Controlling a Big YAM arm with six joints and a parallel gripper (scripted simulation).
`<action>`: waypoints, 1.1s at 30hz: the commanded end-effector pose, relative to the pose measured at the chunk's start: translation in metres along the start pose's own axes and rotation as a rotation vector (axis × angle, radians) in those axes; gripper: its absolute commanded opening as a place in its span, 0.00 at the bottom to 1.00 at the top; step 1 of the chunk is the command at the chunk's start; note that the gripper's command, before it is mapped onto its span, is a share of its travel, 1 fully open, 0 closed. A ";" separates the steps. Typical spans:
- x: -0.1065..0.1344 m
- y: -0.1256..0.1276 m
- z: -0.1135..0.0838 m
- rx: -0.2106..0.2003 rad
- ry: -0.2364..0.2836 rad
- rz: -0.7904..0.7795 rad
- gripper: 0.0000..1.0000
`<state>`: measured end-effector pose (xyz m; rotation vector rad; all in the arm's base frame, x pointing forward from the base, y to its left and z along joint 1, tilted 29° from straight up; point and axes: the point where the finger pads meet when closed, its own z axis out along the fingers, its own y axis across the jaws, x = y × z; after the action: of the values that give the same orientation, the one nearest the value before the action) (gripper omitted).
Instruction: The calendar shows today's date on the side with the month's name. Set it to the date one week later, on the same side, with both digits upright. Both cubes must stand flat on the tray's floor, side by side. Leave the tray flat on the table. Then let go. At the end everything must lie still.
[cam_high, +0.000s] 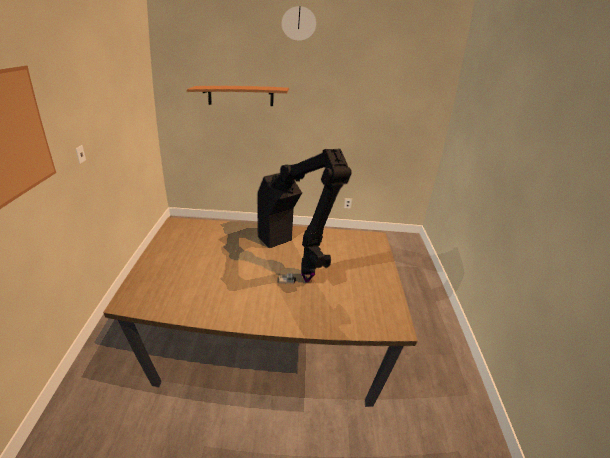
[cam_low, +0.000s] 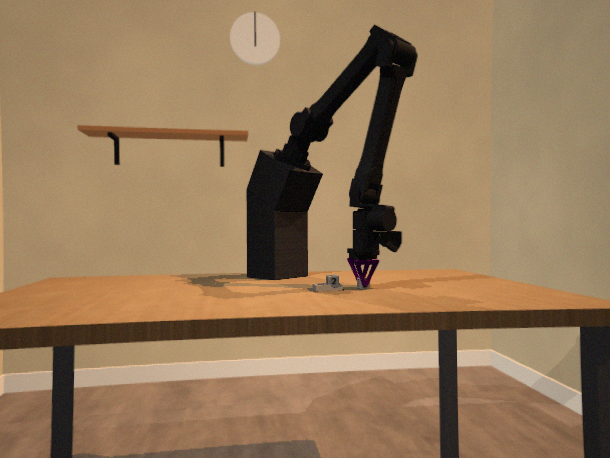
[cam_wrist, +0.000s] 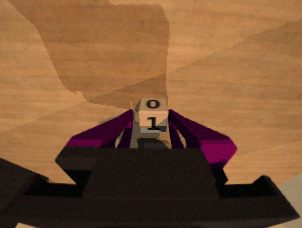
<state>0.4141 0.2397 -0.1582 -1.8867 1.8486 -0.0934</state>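
Observation:
The small grey calendar tray lies flat near the middle of the table. One cube stands in it and shows a 2 toward the exterior camera. The other cube stands on the table top just right of the tray, with a 1 on top and a 0 on the side facing the wrist camera. My gripper is lowered straight down over this cube. Its purple fingers stand partly open on either side of the cube, close to its faces.
The arm's black base stands at the back of the wooden table. A wall shelf and a clock are on the far wall, well away.

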 end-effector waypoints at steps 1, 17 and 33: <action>-0.010 -0.009 -0.001 0.025 -0.018 -0.002 0.45; -0.010 -0.009 -0.001 0.025 -0.018 -0.002 0.45; -0.010 -0.009 -0.001 0.024 -0.018 -0.003 0.26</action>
<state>0.4142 0.2397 -0.1582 -1.8863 1.8488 -0.0937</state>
